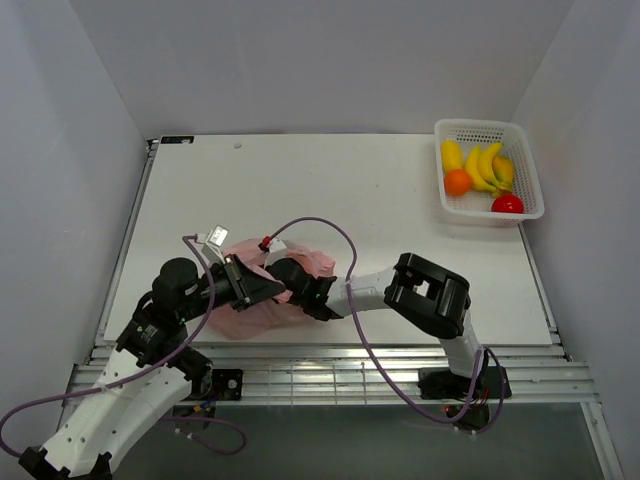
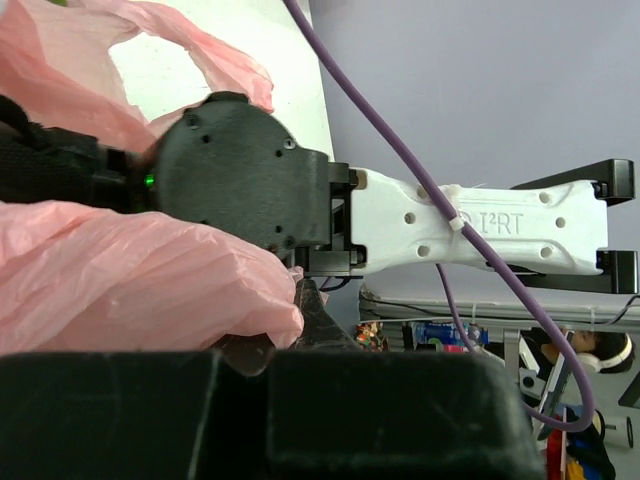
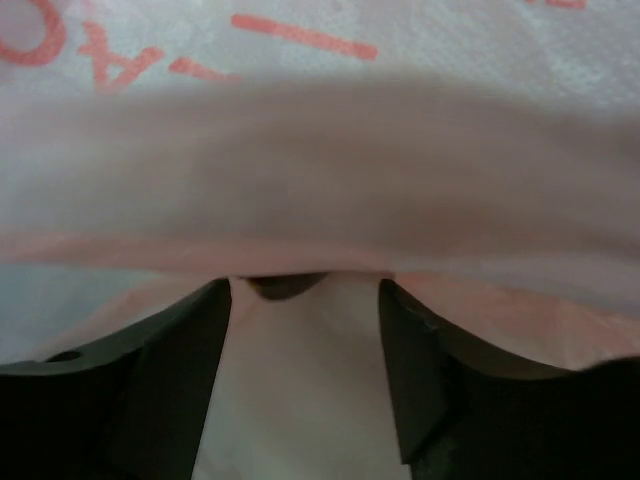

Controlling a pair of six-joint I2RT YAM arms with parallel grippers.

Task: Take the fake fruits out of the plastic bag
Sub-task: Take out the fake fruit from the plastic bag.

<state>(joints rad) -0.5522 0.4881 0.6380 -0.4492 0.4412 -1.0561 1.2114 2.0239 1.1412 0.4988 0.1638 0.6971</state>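
We saw the plastic bag [image 1: 245,318] lying crumpled at the lower left of centre in the top view, with both arms meeting over it. The left gripper [image 1: 262,287] was pinched shut on a fold of its pink film. The right gripper [image 3: 305,300] was pushed inside the bag, jaws standing apart under draped film. The fake fruits [image 1: 485,168], bananas, orange and red apple, lay in the white basket [image 1: 480,127] at upper right
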